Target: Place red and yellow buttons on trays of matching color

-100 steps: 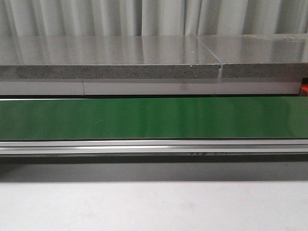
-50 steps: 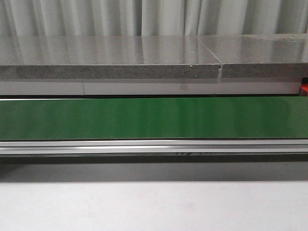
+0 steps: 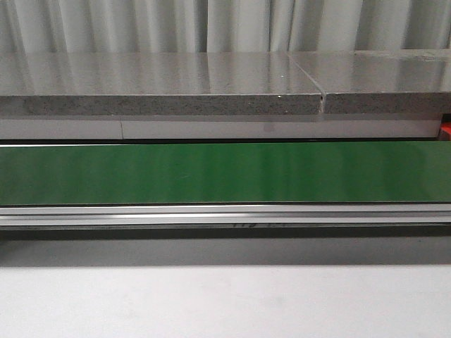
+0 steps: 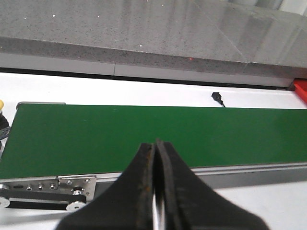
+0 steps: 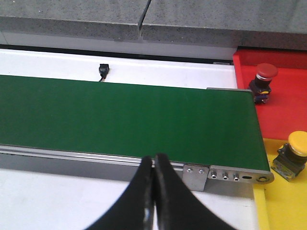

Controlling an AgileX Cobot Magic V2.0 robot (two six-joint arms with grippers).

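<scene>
In the right wrist view a red button (image 5: 265,74) stands on the red tray (image 5: 288,108) just past the belt's end. A yellow button (image 5: 297,145) sits on the yellow tray (image 5: 283,206) beside it. My right gripper (image 5: 153,158) is shut with nothing in it, over the near rail of the green conveyor belt (image 5: 124,117). My left gripper (image 4: 156,143) is also shut and empty, over the near edge of the belt (image 4: 144,129). Neither gripper shows in the front view, where the belt (image 3: 225,172) carries nothing.
A grey stone slab (image 3: 162,88) runs behind the belt. A small black plug (image 4: 218,99) lies on the white table between slab and belt. A corner of the red tray (image 4: 301,89) shows in the left wrist view, and a sliver of something yellow (image 4: 1,103) at the belt's other end.
A dark marking under the belt's front rail has slid to the left. Nothing else in the front view has moved.
</scene>
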